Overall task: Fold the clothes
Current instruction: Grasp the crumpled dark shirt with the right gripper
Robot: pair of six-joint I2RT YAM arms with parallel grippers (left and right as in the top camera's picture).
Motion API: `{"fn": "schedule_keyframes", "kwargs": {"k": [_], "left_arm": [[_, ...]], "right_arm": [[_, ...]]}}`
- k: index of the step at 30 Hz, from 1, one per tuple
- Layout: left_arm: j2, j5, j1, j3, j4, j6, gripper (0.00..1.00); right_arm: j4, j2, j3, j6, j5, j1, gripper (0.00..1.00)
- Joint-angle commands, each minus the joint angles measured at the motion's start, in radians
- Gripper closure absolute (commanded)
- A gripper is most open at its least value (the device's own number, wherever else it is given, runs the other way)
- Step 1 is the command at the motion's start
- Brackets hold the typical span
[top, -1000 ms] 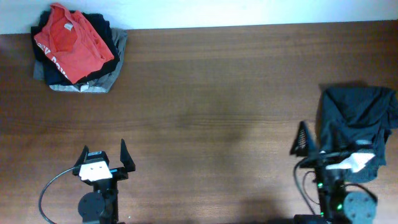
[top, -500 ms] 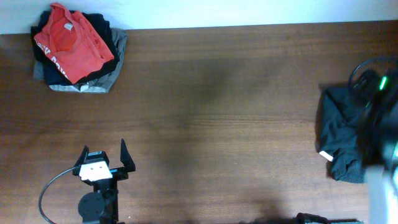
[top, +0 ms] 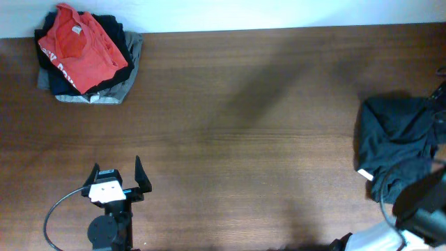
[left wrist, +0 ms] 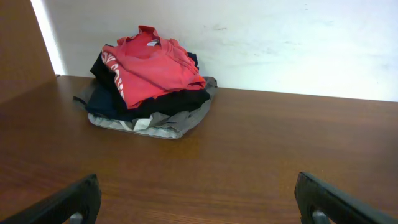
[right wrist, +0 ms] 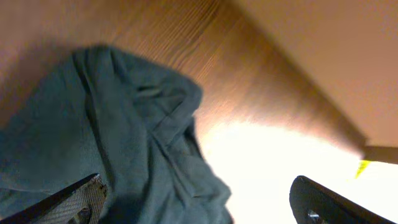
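Progress: not begun, by my reading; the clothes (top: 397,143) lie crumpled and unfolded at the worktop's (top: 265,139) right edge.
Remaining: spread flat, then every fold.
Left jaws: wide apart, empty, well apart from the clothes.
Right jaws: wide apart, empty, above the clothes.
Right arm (top: 421,209): blurred, front right corner, just beside the clothes.

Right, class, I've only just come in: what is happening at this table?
A two-armed robot is set to fold the dark garment, which lies crumpled at the right edge of the table. The right end effector is open above it, gripping nothing. The left end effector sits open near the front, facing a pile topped by a red T-shirt. No fold is made yet.
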Motion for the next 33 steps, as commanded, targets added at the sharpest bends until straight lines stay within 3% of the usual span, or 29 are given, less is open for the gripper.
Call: {"fn": "schedule_keyframes", "kwargs": {"k": [1,8,30,32,33], "left_arm": [[-0.007,0.006,-0.006,-0.005,0.002,-0.009,0.01],[-0.007,0.006,-0.006,-0.005,0.002,-0.009,0.01],[-0.007,0.006,-0.006,-0.005,0.002,-0.009,0.01],[-0.007,0.006,-0.006,-0.005,0.002,-0.009,0.01],[-0.007,0.006,-0.006,-0.005,0.002,-0.009,0.01]], "right_arm": [[0.000,0.069,0.024,0.000,-0.099,-0.025,0.01],[0.009,0.187,0.024,-0.109,-0.301,-0.036,0.07],[0.047,0.296,0.022,-0.187,-0.304,-0.037,0.06],[0.049,0.298,0.022,-0.187,-0.310,-0.037,0.10],[0.050,0.298,0.022,-0.187,-0.314,-0.037,0.16]]}}
